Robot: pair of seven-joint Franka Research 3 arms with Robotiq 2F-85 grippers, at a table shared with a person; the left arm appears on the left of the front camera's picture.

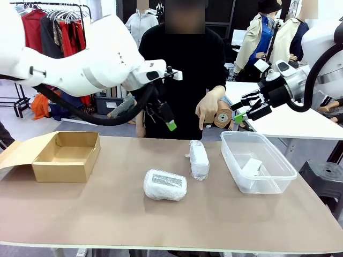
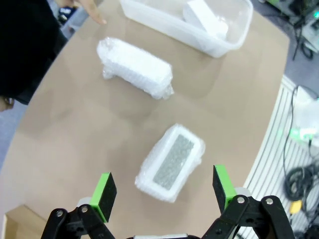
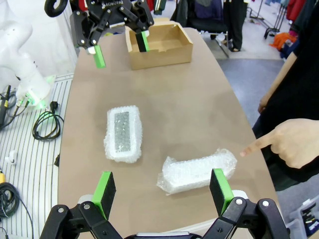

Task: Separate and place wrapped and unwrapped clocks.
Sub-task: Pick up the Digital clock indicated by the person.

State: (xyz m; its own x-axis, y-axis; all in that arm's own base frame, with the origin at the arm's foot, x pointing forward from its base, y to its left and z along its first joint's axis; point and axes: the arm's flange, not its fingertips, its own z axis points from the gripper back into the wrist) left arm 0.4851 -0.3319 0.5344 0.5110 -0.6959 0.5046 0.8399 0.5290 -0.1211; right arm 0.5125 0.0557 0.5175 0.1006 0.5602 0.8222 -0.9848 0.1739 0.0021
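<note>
My L gripper (image 2: 163, 188) spread wide above grey-face bundle (image 2: 170, 163) at 12; 2nd bundle (image 2: 135, 67) at 11, bare block (image 2: 204, 17) in bin (image 2: 169, 27) at 1. Bundle lies skewed, so I'd roll wrist square, drop straight, pinch its short width gently.

Clothing storeroom (garment rack (image 1: 58, 25) behind)

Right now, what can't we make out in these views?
- Cardboard box: front view, its near wall hides part of the floor inside.
- Plain wrapped bundle: bubble wrap hides its contents in all three views.
- White block in the clear bin: left wrist view, the top edge cuts both off.
- Person's hand: left wrist view, the top edge cuts part of it off.
</note>
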